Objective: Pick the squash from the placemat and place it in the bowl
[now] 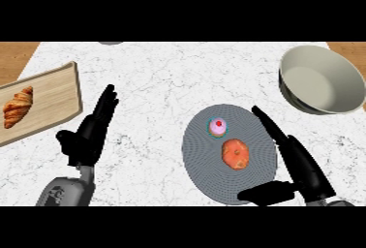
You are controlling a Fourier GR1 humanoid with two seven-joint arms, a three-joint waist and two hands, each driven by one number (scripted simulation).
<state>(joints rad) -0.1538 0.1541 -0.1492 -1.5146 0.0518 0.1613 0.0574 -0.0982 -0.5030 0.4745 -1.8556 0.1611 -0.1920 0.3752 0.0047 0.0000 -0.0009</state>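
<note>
The counter (178, 72) looks like white marble with thin grey veins, smooth and faintly polished. The placemat (207, 169) is grey and finely ribbed, like woven cloth, matt. The bowl (318, 77) seems glazed ceramic, pale and slightly glossy. The board (50, 92) is light wood with visible grain. Both hands, left (89, 131) and right (304, 167), appear smooth black plastic.

Right hand (300, 167) covers the placemat's (207, 167) edge under its fingers and thumb. Bowl (322, 80) cut off by the frame's side, past the fingertips. Board (50, 97) cut off beyond the left hand's (89, 133) fingers. Grey thing (111, 42) at top, too little showing to tell.
</note>
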